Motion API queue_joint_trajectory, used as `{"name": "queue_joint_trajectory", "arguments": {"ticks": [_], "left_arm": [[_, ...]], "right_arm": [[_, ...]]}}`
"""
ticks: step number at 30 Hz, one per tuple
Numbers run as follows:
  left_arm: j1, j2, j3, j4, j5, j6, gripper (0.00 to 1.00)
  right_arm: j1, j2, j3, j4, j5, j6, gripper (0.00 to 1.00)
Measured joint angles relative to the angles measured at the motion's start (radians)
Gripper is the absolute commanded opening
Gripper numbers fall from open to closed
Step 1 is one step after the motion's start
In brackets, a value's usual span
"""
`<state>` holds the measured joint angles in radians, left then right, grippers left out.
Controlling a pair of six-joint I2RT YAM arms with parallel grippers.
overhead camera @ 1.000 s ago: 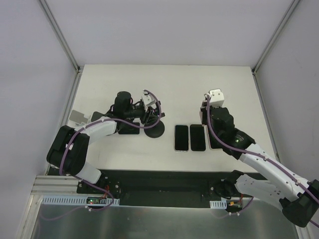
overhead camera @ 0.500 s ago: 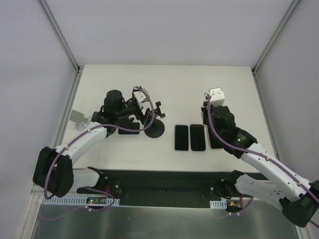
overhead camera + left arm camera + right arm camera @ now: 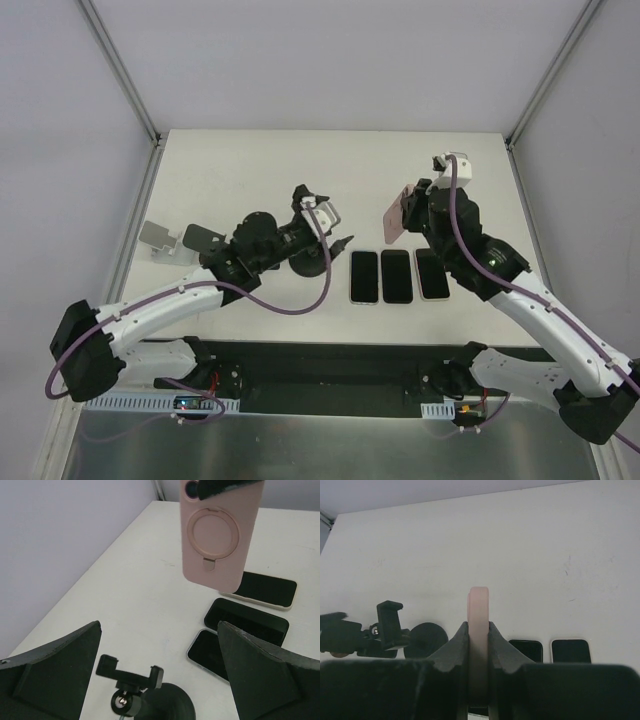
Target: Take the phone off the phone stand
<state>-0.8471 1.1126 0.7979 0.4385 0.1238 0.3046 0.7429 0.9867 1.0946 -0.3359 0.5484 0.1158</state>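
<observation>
The right gripper (image 3: 479, 635), over the white table (image 3: 250, 170), is pinched narrow on the front and back faces of the pink phone (image 3: 220, 535). It holds the phone upright in the air, ring-grip back facing the left arm, well apart from the stand (image 3: 131, 679). The left gripper (image 3: 338, 230) gapes wide above the stand. Below the held phone, three dark phones (image 3: 398, 275) lie flat in a row.

No legible text, label, brand or number on anything.

Pink phone (image 3: 395, 217) (ring-backed) aloft, black stand (image 3: 130, 676) apart
</observation>
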Motion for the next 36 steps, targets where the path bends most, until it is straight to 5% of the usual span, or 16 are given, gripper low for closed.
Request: {"name": "queue_joint_trajectory", "arguments": {"ticks": [11,18,30,32,36], "left_arm": [[-0.222,0.282,0.122,0.118,-0.203,0.24,0.99],[-0.277,0.384,0.164,0.195,-0.278,0.346,0.89],[-0.279,0.408,0.164,0.264,-0.396,0.391,0.52],[-0.279,0.408,0.164,0.267,-0.404,0.391,0.44],[-0.282,0.408,0.164,0.3,-0.451,0.39,0.07]], "right_arm": [[0.0,0.023,0.045,-0.038,-0.098,0.179,0.01],[0.0,0.023,0.046,-0.038,-0.122,0.241,0.01],[0.0,0.012,0.046,-0.028,-0.127,0.303,0.01],[-0.001,0.011,0.046,-0.023,-0.123,0.317,0.06],[-0.012,0.01,0.046,0.006,-0.093,0.369,0.33]]}}
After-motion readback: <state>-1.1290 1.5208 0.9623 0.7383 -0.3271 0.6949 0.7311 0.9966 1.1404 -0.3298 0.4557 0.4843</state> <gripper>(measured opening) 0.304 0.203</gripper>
